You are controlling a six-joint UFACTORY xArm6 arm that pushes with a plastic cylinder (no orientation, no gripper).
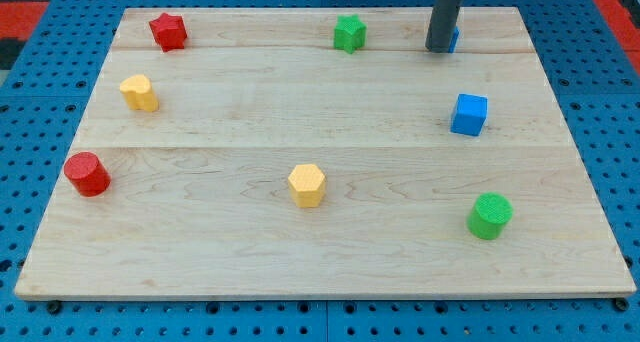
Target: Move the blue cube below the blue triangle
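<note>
The blue cube (469,114) sits on the wooden board at the view's right, a little above mid-height. The blue triangle (454,39) is near the view's top right, mostly hidden behind the dark rod; only a sliver of blue shows at the rod's right side. My tip (438,49) rests on the board right against the blue triangle's left side. The tip is above the blue cube and a little to its left, with a clear gap between them.
A red star (168,30) and a green star (349,33) lie along the top. A yellow block (140,92) and a red cylinder (87,174) are at the left. A yellow hexagon (307,185) is bottom centre, a green cylinder (489,215) bottom right.
</note>
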